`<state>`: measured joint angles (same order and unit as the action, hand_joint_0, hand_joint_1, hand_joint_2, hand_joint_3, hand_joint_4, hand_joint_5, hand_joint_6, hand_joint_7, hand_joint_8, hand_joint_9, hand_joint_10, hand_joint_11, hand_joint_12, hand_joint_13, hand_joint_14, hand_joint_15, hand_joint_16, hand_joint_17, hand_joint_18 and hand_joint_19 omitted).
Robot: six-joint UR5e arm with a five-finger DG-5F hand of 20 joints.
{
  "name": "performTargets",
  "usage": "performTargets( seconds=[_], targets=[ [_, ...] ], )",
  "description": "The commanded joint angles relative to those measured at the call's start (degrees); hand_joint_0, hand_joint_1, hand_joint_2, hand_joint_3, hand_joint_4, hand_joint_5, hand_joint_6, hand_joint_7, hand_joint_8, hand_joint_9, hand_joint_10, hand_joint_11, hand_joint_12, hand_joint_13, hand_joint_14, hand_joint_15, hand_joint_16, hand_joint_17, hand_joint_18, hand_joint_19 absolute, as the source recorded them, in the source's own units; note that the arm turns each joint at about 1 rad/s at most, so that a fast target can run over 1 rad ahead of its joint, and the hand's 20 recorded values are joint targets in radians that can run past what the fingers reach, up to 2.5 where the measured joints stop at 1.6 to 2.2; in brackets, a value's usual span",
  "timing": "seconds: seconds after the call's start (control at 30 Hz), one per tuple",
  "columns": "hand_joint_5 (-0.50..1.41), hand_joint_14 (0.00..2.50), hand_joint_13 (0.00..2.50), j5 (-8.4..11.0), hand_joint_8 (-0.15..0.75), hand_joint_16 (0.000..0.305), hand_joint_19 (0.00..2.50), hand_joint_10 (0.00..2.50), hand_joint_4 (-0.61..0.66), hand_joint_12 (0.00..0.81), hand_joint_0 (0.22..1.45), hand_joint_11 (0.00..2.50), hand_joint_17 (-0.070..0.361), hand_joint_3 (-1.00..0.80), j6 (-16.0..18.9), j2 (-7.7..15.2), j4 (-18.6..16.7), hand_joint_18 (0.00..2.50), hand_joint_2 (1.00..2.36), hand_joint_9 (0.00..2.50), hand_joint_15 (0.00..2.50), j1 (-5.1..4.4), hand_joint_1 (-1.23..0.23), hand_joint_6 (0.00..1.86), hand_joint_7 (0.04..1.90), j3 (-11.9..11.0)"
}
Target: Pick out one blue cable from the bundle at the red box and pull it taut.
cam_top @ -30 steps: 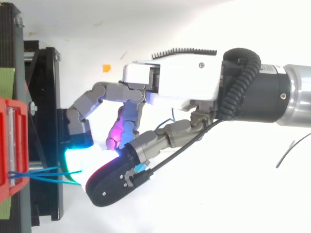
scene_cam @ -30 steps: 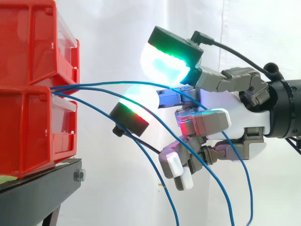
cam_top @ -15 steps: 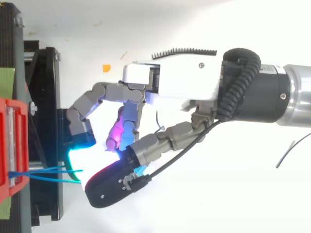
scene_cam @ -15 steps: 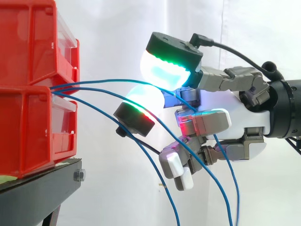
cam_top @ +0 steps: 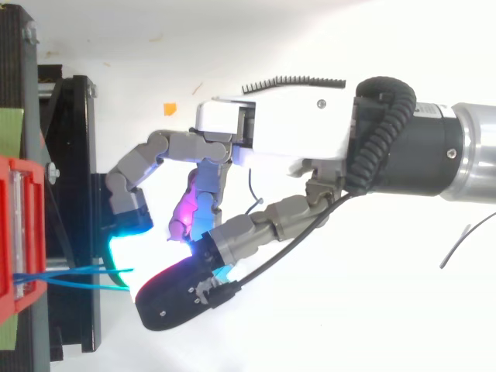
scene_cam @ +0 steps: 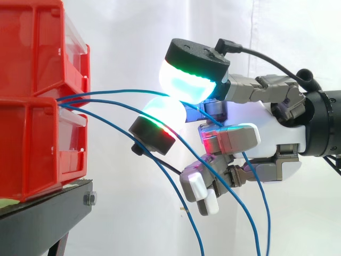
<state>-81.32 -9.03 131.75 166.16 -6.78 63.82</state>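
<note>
Pinching the top blue cable (scene_cam: 120,91) between two glowing pads (scene_cam: 186,85), the hand (scene_cam: 266,138) hovers just beside the red boxes (scene_cam: 32,149); the cable runs from between the stacked boxes to the pads.

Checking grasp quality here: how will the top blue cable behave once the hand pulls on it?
Likely floppy: the top cable curves loosely from the red bins and droops past the hand. Probably light and thin, so it may slip between the glowing pads pinching it. Slack must run out before it resists.
</note>
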Motion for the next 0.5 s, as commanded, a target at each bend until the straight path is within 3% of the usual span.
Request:
performTargets(
  seconds=[0.0, 0.2, 0.23, 0.47],
  targets=[
    [-0.08, 0.02, 1.13, -0.07, 0.187, 0.046, 0.67, 0.03, -0.30, 0.296, 0.59, 0.91, 0.103, -0.05, 1.65, 0.00, 0.04, 0.92, 1.03, 1.54, 0.50, -0.07, -0.83, 0.88, 1.18, -0.01],
    [-0.07, 0.02, 1.05, -0.07, 0.201, 0.048, 0.61, 0.03, -0.32, 0.299, 0.59, 0.74, 0.108, -0.03, 4.72, 0.00, 0.04, 0.92, 1.02, 1.47, 0.41, -0.07, -0.85, 0.87, 1.17, -0.01],
    [-0.07, 0.02, 1.03, -0.25, 0.200, 0.048, 0.61, 0.03, -0.32, 0.299, 0.59, 0.71, 0.108, -0.02, 8.15, 0.00, -0.05, 0.91, 1.02, 1.45, 0.40, -0.07, -0.85, 0.87, 1.17, -0.01],
    [-0.06, 0.01, 0.95, -1.39, 0.202, 0.050, 0.57, 0.02, -0.31, 0.315, 0.58, 0.52, 0.112, 0.00, 14.66, -0.18, 0.21, 0.88, 1.02, 1.26, 0.34, 0.02, -0.84, 0.87, 1.15, -0.98]
  ],
)
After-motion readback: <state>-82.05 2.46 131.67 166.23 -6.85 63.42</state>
